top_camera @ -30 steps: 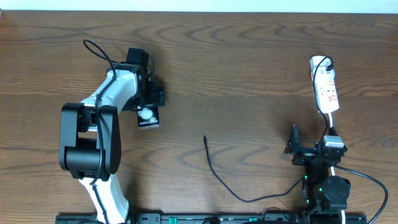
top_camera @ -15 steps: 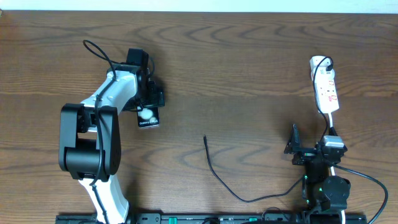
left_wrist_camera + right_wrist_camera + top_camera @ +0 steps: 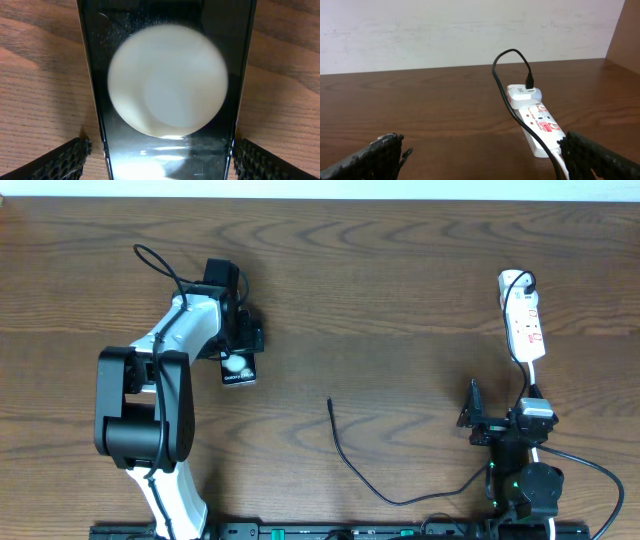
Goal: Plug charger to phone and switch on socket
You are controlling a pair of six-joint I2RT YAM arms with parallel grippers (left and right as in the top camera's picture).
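Lower edge of overhead view: arm bases. Just above, charger (image 3: 345, 455) curving from lower right up to plug tip (image 3: 330, 401) at frame centre, lying free on wooden table (image 3: 400, 280). Bare wood between plug tip and phone (image 3: 165, 90); nothing in the way. Upper right: socket (image 3: 537, 125), with white adapter (image 3: 524, 95) and black lead (image 3: 502, 75) seated at its far end.

Compared with earlier frames: no change in arms, charger, phone or socket.

Right gripper (image 3: 487, 152), lower right: jaws spread wide, grasping nothing; socket ahead of it, well apart. Left gripper (image 3: 162, 161), upper left: jaws released, straddling phone, one finger beside each long edge; contact not discernible. Phone flat, face up, showing a round white spot.
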